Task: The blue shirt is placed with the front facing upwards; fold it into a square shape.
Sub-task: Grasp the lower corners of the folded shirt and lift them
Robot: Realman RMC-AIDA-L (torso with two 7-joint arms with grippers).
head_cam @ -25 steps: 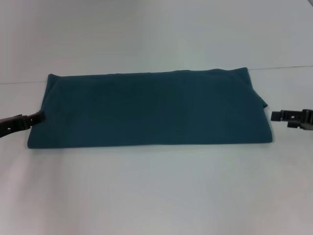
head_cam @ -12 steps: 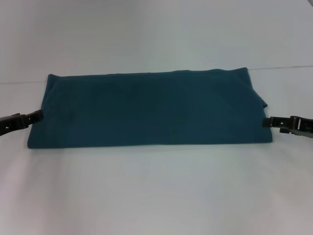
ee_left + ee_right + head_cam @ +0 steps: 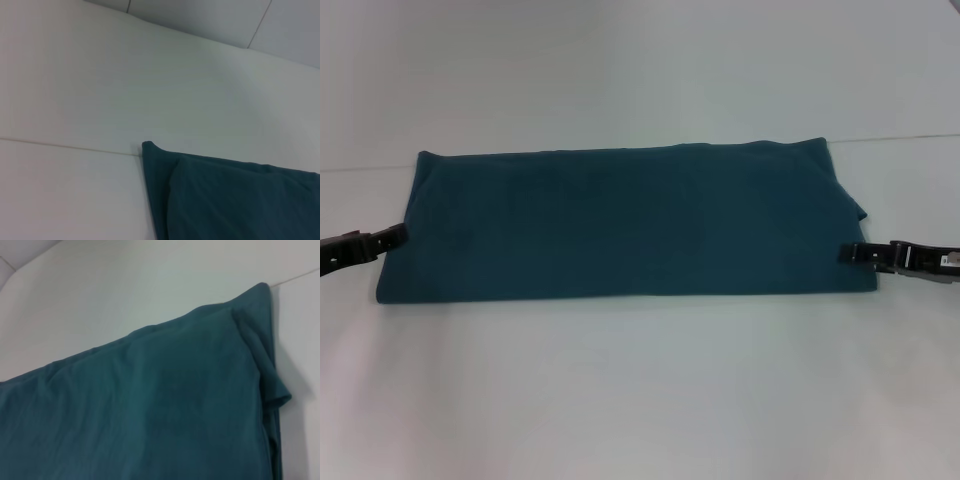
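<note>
The blue shirt lies flat on the white table as a long folded band showing only plain teal cloth, with no print in sight. My left gripper sits low at the band's left end, touching its edge. My right gripper reaches in from the right, its tip over the band's right end near the front corner. The left wrist view shows a far corner of the shirt. A folded sleeve bulges at the side of the shirt in the right wrist view.
The white table top spreads wide in front of and behind the shirt. A thin seam crosses the table level with the shirt's far edge, and the same kind of seam meets the shirt's corner.
My right gripper has slid leftward from beside the shirt until its tip lies over the right edge. The left gripper and the shirt have stayed put.
</note>
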